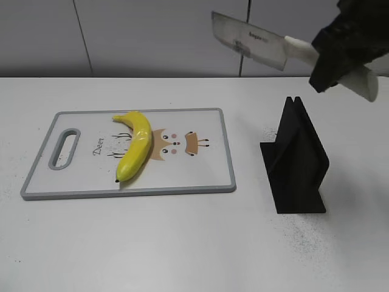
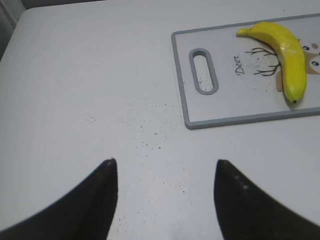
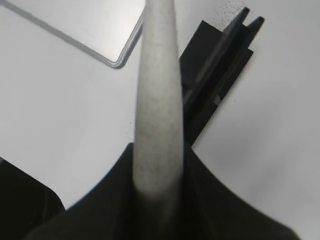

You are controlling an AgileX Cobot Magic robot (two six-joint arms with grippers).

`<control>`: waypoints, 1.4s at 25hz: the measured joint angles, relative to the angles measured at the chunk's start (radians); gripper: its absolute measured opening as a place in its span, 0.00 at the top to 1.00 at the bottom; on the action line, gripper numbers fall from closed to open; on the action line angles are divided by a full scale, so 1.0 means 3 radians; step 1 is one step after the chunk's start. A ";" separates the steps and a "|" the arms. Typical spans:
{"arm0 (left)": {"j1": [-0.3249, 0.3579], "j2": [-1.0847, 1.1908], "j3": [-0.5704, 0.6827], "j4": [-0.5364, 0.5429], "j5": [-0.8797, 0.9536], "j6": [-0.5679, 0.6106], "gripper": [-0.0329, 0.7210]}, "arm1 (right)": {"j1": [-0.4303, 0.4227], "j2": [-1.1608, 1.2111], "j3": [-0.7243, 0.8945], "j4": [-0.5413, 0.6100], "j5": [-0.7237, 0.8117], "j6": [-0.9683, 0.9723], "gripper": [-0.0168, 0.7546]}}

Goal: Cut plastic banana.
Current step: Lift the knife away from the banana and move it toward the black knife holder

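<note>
Up in the top right of the exterior frame, the knife [image 1: 252,39] is clamped by the right gripper [image 1: 336,53], with the plastic banana [image 1: 135,146] laid crosswise far lower-left on the cutting board [image 1: 200,176], while the left gripper [image 2: 165,200] is held spread and empty.

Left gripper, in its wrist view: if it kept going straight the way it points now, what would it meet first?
Probably just bare table. The left gripper is open, and only speckled tabletop lies ahead between its fingers; the cutting board with the plastic banana sits off to the right of that line. Depth is unclear.

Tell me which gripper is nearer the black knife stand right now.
Right. The right gripper holds the knife in the air just above the stand; the left gripper hovers open beyond the cutting board.
</note>
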 joint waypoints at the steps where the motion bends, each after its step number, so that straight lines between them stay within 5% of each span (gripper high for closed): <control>1: 0.0000 0.0158 -0.0039 -0.0013 -0.0063 0.0046 0.20 | 0.0000 0.0120 -0.0134 0.0007 0.0048 -0.0073 0.77; 13: 0.0000 0.2097 -0.1191 -0.0189 -0.0369 0.0888 0.21 | 0.0002 0.0989 -0.1156 0.0106 0.0070 -0.1531 0.77; 21: -0.0047 0.3210 -0.2216 -0.0677 -0.0202 0.1964 0.21 | 0.0189 0.1432 -0.1537 0.0085 0.0070 -0.2214 0.77; 30: -0.0421 0.4073 -0.2965 -0.0986 0.0399 0.3462 0.21 | 0.0451 0.1872 -0.1800 0.0153 0.0070 -0.2929 0.77; 35: -0.0615 0.4408 -0.2989 -0.1057 0.0359 0.3765 0.21 | 0.0465 0.1943 -0.1838 0.0278 0.0070 -0.3167 0.77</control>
